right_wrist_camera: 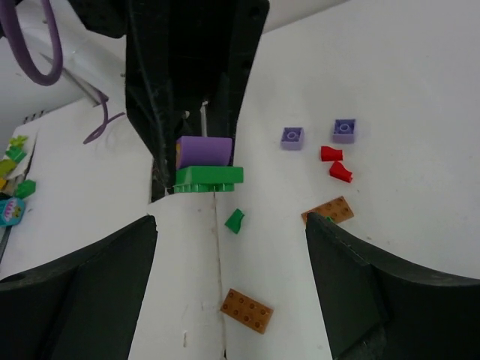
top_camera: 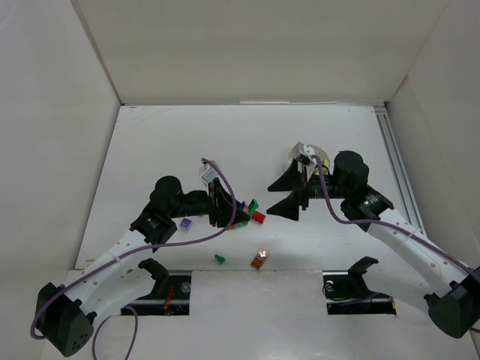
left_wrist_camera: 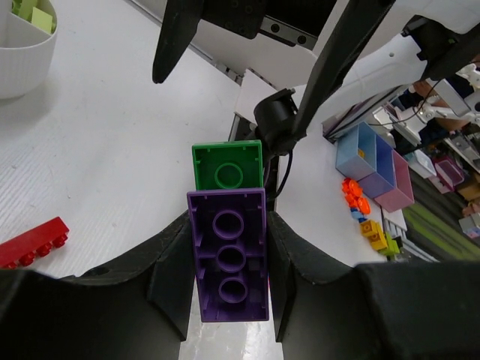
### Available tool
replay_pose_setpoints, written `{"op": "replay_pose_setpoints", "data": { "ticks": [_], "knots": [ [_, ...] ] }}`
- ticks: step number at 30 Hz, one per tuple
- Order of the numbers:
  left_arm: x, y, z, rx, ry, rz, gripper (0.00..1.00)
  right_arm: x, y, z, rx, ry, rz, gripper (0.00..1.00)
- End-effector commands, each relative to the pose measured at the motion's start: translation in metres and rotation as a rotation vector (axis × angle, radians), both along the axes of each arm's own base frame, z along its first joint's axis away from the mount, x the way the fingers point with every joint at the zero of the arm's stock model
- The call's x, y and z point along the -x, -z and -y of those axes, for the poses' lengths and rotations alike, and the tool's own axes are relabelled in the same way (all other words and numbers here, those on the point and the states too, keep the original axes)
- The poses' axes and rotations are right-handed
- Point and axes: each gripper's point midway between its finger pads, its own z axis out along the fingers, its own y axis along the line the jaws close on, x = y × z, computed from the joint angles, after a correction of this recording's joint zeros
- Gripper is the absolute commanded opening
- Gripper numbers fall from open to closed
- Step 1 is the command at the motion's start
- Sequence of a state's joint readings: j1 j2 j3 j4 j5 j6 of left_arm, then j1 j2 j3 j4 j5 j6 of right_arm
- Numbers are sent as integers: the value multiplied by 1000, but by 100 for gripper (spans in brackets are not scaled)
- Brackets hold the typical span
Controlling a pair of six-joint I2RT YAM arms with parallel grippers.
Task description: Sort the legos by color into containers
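My left gripper (left_wrist_camera: 229, 219) (top_camera: 237, 213) is shut on a purple lego (left_wrist_camera: 229, 255), and a green lego (left_wrist_camera: 227, 165) is stuck on its far end. The right wrist view shows the same stacked pair, purple (right_wrist_camera: 204, 148) on green (right_wrist_camera: 208, 177), straight ahead of my right gripper (right_wrist_camera: 229, 229) (top_camera: 284, 195). That gripper is open and holds nothing. A red lego (left_wrist_camera: 34, 241) (top_camera: 259, 217) lies just beside the held pair. The white dish of containers (top_camera: 312, 154) (left_wrist_camera: 22, 52) stands behind the right gripper, with pale yellow-green pieces (left_wrist_camera: 34, 13) in it.
Loose on the table are a small green piece (right_wrist_camera: 235, 220) (top_camera: 220, 259), two brown bricks (right_wrist_camera: 246, 310) (right_wrist_camera: 327, 210), two red pieces (right_wrist_camera: 335, 163) and two lilac bricks (right_wrist_camera: 292, 137) (right_wrist_camera: 344, 130). White walls enclose the table on three sides.
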State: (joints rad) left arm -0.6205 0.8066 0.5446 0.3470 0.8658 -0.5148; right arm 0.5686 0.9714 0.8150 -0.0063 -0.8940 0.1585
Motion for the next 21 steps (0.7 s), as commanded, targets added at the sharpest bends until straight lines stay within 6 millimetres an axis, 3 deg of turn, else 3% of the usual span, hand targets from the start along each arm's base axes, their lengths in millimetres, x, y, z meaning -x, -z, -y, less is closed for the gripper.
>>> {"op": "replay_pose_setpoints", "data": {
  "ticks": [1,8,13,21],
  "knots": [
    [7,-20,2,50,62,107,0,10,-36,-10,-79,-88,103,85],
    [9,-23,4,56,71,115,0,8,-34,-32,-65,-123,59,85],
    [7,-27,4,61,60,122,0,3,-26,-40,-51,-131,29,81],
    [2,-29,8,56,51,125,0,4,-32,-47,-72,-137,1,75]
  ]
}}
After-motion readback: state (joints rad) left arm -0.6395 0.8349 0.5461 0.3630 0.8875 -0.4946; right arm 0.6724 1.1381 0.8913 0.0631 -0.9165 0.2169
